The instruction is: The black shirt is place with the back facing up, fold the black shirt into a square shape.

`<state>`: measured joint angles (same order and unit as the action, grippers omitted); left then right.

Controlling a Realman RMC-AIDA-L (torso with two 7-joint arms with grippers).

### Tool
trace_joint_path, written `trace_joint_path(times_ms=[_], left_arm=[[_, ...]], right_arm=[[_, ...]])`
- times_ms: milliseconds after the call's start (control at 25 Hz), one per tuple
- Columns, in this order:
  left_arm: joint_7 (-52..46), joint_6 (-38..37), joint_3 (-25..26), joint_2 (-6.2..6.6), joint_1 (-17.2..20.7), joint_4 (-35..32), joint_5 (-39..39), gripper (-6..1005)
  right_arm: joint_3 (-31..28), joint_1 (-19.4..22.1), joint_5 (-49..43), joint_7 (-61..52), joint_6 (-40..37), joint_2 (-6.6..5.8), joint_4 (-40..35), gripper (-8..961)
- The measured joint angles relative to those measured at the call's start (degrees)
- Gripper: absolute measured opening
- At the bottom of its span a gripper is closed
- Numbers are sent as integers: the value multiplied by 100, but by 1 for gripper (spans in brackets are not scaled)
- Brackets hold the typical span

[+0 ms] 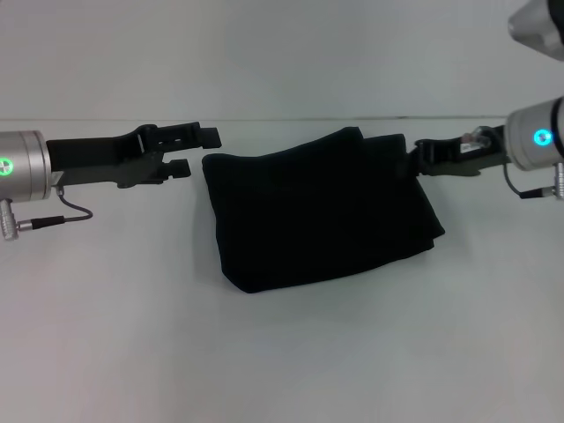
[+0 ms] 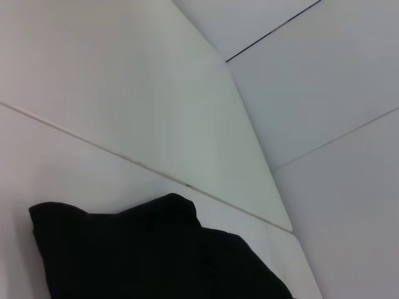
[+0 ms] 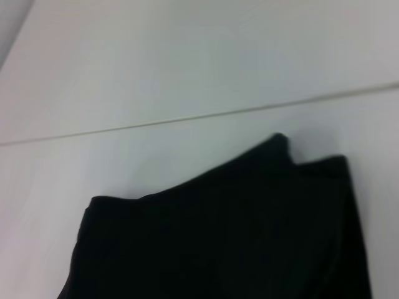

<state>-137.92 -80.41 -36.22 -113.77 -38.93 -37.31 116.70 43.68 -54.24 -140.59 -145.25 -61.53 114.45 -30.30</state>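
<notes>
Black shirt [image 1: 317, 211] lies folded, roughly square, on counter [image 1: 282, 352]. Left gripper [image 1: 196, 150] just beside it, jaws apart. Right gripper [image 1: 423, 159] at its far right corner; jaw state unclear.

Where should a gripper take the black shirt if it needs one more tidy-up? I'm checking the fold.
Judging from the head view, grip the black shirt at its far right corner, where two layered edges stick up unevenly, coming in from the right side. The right gripper is already at that edge. The left gripper sits just off the left edge, fingers apart.

black shirt [image 1: 317, 211] between both grippers
</notes>
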Motion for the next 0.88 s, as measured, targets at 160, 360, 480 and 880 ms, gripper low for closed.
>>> trace_joint_path(times_ms=[160, 360, 480, 880], left_arm=[[2, 20, 1, 7, 3, 7, -74, 932], [2, 48, 1, 24, 24, 18, -167, 931], [2, 54, 1, 26, 26, 18, -226, 931], [2, 85, 1, 35, -3, 5, -325, 931]], right_arm=[[393, -63, -27, 258, -18, 140, -412, 95], [1233, -37, -49, 231, -306, 207, -1307, 103], [1364, -21, -240, 228, -482, 208, -1745, 109], [1701, -8, -1189, 325, -246, 259, -2514, 125]])
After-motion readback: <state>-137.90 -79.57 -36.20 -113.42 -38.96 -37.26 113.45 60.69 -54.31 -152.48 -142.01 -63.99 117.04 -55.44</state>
